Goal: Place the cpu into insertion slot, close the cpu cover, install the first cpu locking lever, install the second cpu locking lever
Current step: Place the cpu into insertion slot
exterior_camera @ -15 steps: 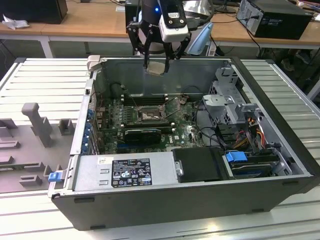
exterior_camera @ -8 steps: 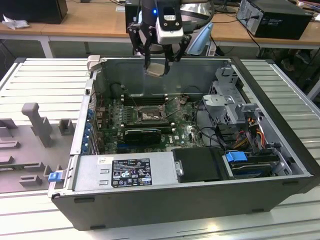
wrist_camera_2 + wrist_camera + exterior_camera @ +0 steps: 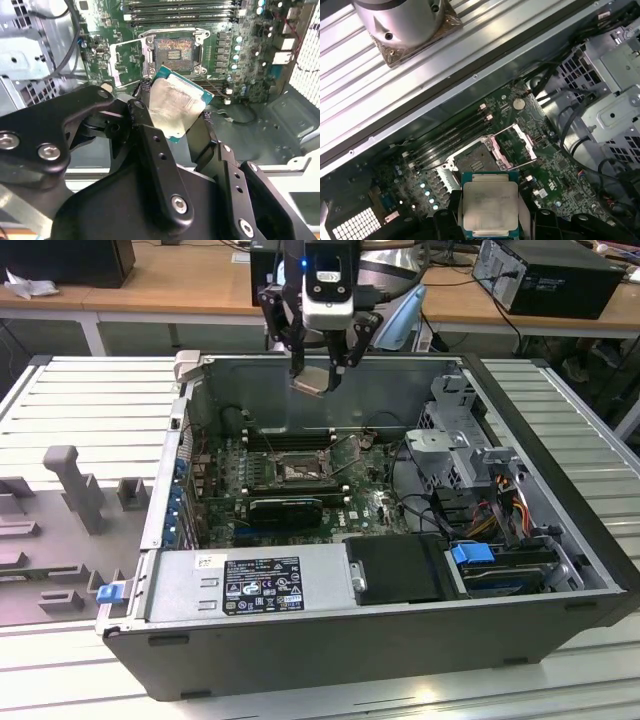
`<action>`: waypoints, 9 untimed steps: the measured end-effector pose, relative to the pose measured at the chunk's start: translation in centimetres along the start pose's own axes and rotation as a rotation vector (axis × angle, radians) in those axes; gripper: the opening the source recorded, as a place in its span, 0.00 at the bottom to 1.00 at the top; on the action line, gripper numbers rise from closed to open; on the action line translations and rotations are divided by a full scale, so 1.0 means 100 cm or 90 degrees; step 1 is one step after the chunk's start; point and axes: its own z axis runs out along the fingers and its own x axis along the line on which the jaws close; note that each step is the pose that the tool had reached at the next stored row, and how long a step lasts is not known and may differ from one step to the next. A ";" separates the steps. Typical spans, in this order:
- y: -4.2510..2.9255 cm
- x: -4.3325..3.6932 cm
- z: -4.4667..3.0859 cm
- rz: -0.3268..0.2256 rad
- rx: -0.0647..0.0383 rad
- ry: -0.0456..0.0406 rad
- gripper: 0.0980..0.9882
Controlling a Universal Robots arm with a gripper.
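Silver-topped cpu (image 3: 175,107) hangs tilted above the bare insertion slot (image 3: 172,50), cpu cover (image 3: 146,62) swung open.

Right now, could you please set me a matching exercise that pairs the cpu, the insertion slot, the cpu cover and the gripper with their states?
Things:
1. cpu
2. insertion slot
3. cpu cover
4. gripper

States:
A. swung open beside the slot
B. clamped on a chip
C. held aloft
D. empty and uncovered

Pairs: 1-C, 2-D, 3-A, 4-B
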 end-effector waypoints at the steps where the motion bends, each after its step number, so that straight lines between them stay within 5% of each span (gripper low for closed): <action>1: 0.0000 0.0000 0.0001 0.009 0.000 -0.0008 0.49; 9: -0.0001 0.0000 0.0008 0.128 -0.003 -0.0114 0.49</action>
